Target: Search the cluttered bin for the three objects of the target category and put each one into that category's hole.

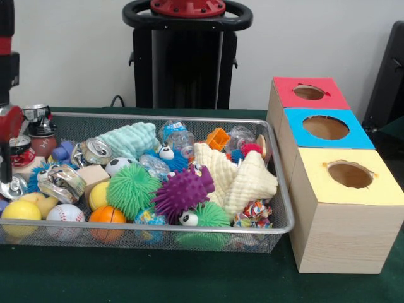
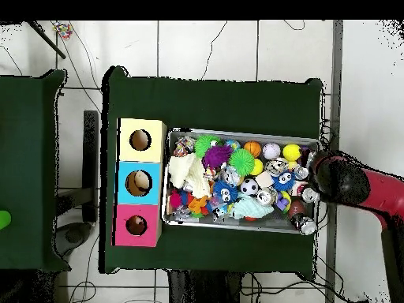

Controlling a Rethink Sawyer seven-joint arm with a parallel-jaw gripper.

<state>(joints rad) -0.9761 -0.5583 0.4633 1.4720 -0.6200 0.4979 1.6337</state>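
A wire mesh bin [image 1: 278,189] holds a dense pile of small things. At its left end lie crushed drink cans [image 1: 62,182], a yellow ball [image 1: 21,210], a baseball [image 1: 65,213] and an orange ball [image 1: 107,214]. In the middle are a green spiky toy [image 1: 131,189] and a purple one [image 1: 182,190], with cream cloths [image 1: 243,180] to the right. My gripper [image 1: 6,165] hangs at the bin's left end, over the cans, mostly cut off by the picture's edge. The overhead view shows the arm [image 2: 355,186] reaching the bin's right end [image 2: 314,162].
Three wooden boxes stand beside the bin, each with a round hole on top: red [image 1: 309,92], blue [image 1: 326,127] and yellow [image 1: 350,174]. More cans [image 1: 38,129] stand inside the bin's far left corner. Green cloth [image 1: 158,278] covers the table.
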